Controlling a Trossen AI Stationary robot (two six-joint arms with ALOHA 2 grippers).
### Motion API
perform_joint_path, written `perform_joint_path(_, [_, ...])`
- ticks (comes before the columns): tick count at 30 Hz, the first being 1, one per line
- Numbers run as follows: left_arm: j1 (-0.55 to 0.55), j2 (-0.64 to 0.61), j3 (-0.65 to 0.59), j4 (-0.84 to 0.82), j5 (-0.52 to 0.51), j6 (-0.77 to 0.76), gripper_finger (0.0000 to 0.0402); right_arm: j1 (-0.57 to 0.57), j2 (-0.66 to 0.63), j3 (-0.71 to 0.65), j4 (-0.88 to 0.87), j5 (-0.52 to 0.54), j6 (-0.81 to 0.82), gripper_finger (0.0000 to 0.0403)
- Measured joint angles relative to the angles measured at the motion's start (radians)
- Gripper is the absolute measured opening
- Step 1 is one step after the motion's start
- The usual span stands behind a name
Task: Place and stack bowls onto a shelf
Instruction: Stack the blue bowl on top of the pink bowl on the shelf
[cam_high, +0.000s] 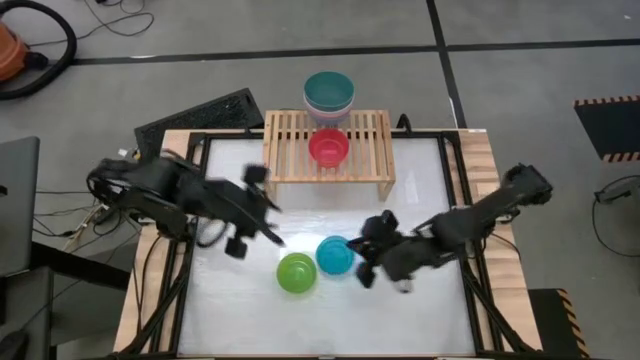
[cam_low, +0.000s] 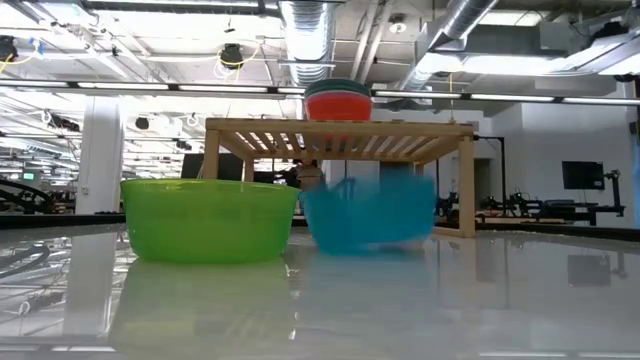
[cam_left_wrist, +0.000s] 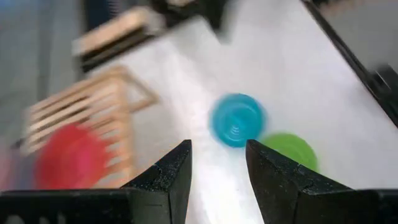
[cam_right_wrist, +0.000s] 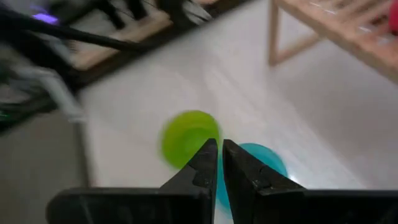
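The light-wood shelf (cam_high: 328, 150) stands at the table's far middle, with the red bowl (cam_high: 328, 147) on its slats. A stack of larger bowls, dark teal on top (cam_high: 328, 92), stands behind the shelf. The cyan bowl (cam_high: 333, 255) and the lime green bowl (cam_high: 296, 272) sit side by side near the table's middle. My right gripper (cam_high: 362, 264) is above the cyan bowl's right side, nearly shut. My left gripper (cam_high: 272, 236) is open and empty above the table, left of the two bowls. The other bowls are hidden or out of view. My right gripper has nothing between its two nearly closed fingers, high above the cyan bowl. The fingers slant down from the table's right. The low view shows the bowl (cam_low: 368, 215) upright and blurred; whether it is off the table, I cannot tell.
The shelf's slats have free room on both sides of the red bowl. A black frame (cam_high: 200, 140) runs around the white table top. The near strip of the table (cam_high: 320, 320) top is bare white surface.
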Motion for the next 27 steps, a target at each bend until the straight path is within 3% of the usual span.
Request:
perform_joint_path(4, [-0.001, 0.047, -0.141, 0.102, 0.120, 0.138, 0.0150, 0.072, -0.109, 0.058, -0.056, 0.008, 0.029, 0.0057])
perform_joint_path(12, [0.023, 0.194, -0.333, 0.239, 0.137, 0.352, 0.0220, 0.205, -0.221, 0.064, -0.104, 0.079, 0.051, 0.0100])
perform_joint_path(19, [0.062, 0.349, -0.345, 0.391, 0.288, 0.330, 0.0270, 0.233, -0.204, 0.064, -0.208, 0.097, 0.119, 0.0139])
perform_joint_path(27, [0.086, 0.465, -0.344, 0.597, 0.351, 0.252, 0.0275, 0.245, -0.188, 0.062, -0.240, 0.074, 0.172, 0.0146])
